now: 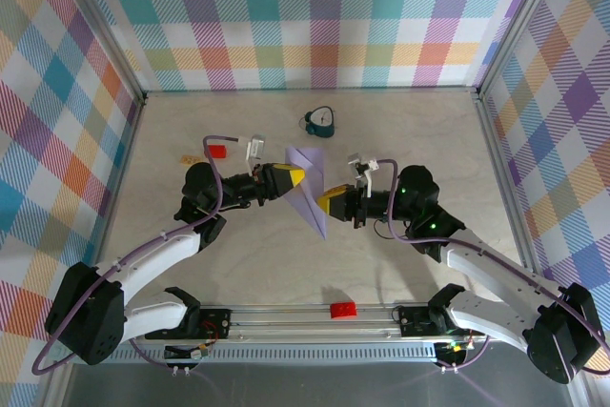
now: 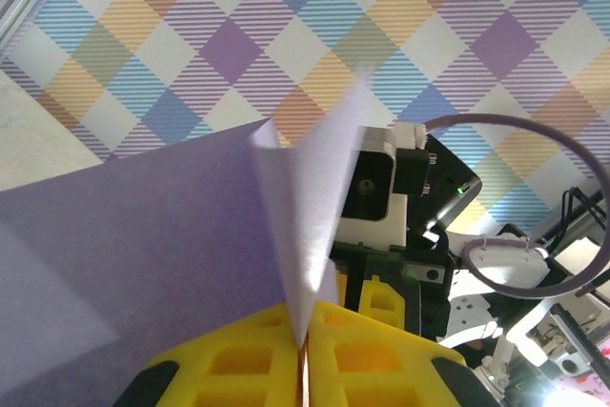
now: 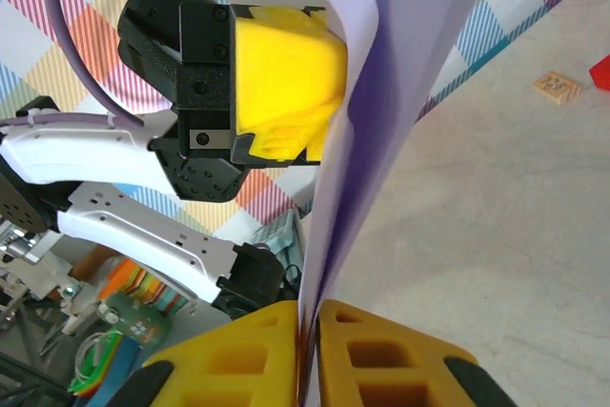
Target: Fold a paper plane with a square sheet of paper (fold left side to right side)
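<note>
Mid-table, lifted clear of the surface: the lavender paper plane (image 1: 310, 190), a folded pointed wedge with its tip toward the near edge, held between the two arms. Left gripper (image 1: 296, 176) comes in from the left with its yellow fingers (image 2: 238, 364) pressed together on a paper fold, and right gripper (image 1: 329, 202) comes in from the right, fingers (image 3: 367, 355) likewise clamped on the sheet's edge, the two grippers close together on opposite faces. Behind them a teal clock-like object (image 1: 320, 121) sits on the table (image 1: 429, 131), a red block (image 1: 217, 150) off to the left.
</note>
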Motion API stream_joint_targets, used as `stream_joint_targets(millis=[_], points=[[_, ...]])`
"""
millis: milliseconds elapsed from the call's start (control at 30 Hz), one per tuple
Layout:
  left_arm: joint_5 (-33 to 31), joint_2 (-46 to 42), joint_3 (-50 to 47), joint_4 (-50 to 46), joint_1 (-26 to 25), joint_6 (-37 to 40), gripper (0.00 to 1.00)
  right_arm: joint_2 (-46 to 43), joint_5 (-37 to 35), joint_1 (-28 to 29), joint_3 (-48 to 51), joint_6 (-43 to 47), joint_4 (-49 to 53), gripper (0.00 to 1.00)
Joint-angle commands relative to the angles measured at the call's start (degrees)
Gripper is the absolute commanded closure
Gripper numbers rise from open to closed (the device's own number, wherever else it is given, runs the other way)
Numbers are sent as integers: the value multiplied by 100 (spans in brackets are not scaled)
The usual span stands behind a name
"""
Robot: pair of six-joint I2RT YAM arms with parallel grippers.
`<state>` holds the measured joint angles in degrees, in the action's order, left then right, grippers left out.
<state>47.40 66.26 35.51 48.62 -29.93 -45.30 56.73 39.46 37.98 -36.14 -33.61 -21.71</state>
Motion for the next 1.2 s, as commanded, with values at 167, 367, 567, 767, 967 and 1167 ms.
stream_joint_targets(millis=[167, 367, 567, 767, 967, 1167], points=[[-495, -651, 94, -1276, -22, 1104, 68, -247, -192, 34, -189, 322, 528, 98], [-1852, -1772, 28, -3038, 42, 2368, 42, -321, -936, 35, -452, 891, 2080, 100], [-3211, -2616, -27, -4042, 93, 3074, 14, -202, -2039, 61, -1005, 1378, 3620, 100], [-3991, -2983, 1, -4541, 101, 3356, 0, 198, -3808, 119, -1908, 1476, 5363, 100], [-4383, -3305, -105, -4601, 102, 3361, 0, 1181, -6174, 715, -3039, 1240, 7269, 100], [-4815, -3535, -77, -4889, 110, 3396, 0, 2438, -7749, 1327, -3979, 775, 8758, 100]])
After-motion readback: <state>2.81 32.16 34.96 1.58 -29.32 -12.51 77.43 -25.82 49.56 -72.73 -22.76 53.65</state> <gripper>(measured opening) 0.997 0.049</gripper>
